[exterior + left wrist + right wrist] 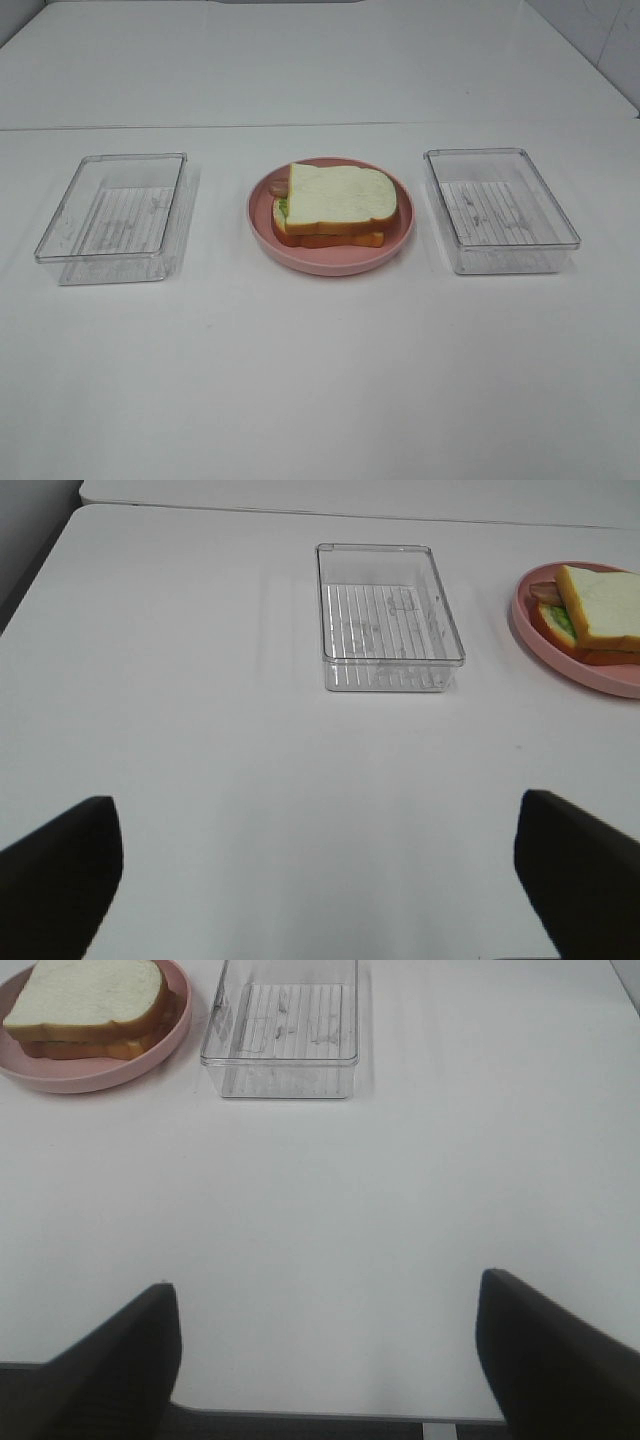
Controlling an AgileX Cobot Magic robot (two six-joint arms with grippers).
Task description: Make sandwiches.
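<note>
A stacked sandwich (335,205) lies on a pink plate (400,238) at the table's middle: white bread on top, green lettuce and a brown strip peeking out on its left side. The left wrist view catches the sandwich (590,615) at its edge, the right wrist view shows it (90,1005) too. Neither arm appears in the exterior high view. My left gripper (320,875) is open over bare table, far from the plate. My right gripper (325,1360) is open as well, near the table's front edge, with nothing between its fingers.
Two clear plastic trays flank the plate: one on the left (115,215), one on the right (500,208), both holding nothing. The same trays appear in the left wrist view (388,615) and the right wrist view (282,1025). White table all around.
</note>
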